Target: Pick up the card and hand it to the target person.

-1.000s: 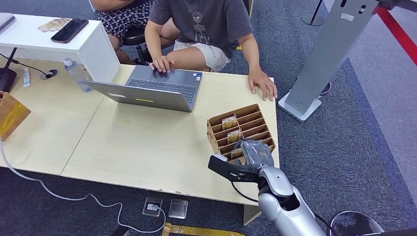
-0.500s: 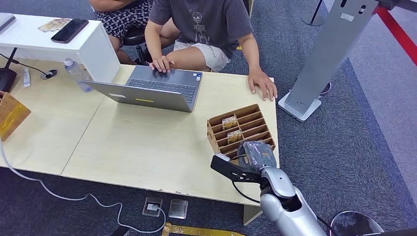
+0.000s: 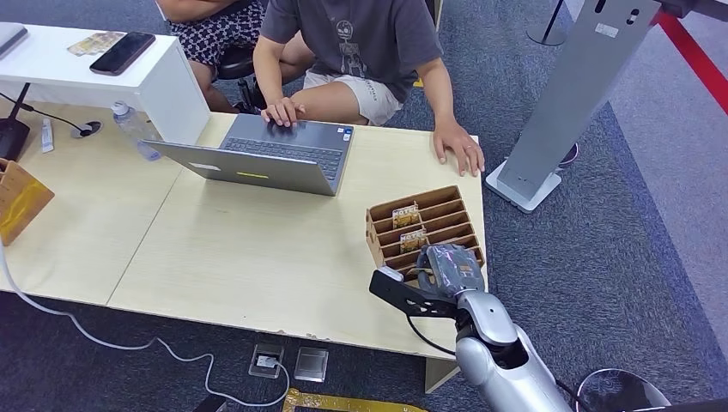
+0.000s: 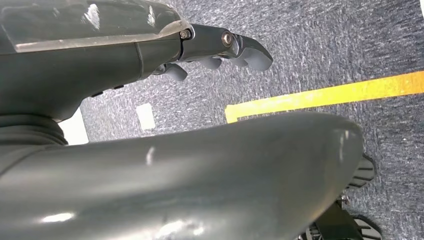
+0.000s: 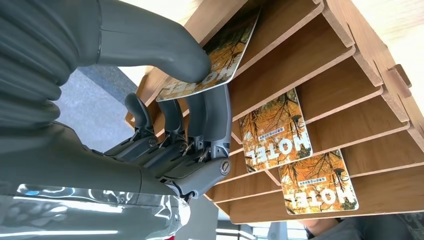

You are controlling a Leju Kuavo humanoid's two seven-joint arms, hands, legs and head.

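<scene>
A wooden slotted rack (image 3: 375,241) stands near the table's right front corner, with two orange "HOTEL" cards (image 3: 405,215) in its farther slots. My right hand (image 3: 446,268) is at the rack's nearest slots. In the right wrist view a third card (image 5: 230,50) sits partly in its slot, pinched between my thumb and fingers (image 5: 210,120). Two more cards (image 5: 275,131) lie in the slots (image 5: 320,60) beyond. The target person (image 3: 360,43) sits across the table, one hand (image 3: 458,146) flat on it. My left hand (image 4: 235,45) hangs over the carpet, holding nothing.
An open laptop (image 3: 266,159) lies in front of the person, whose other hand rests on it. A water bottle (image 3: 133,129) and a white shelf with a phone (image 3: 123,51) are at the far left. A grey kiosk stand (image 3: 575,94) rises right of the table.
The rack has slid slightly to the right, and my right hand has moved with it at the nearest slots.
</scene>
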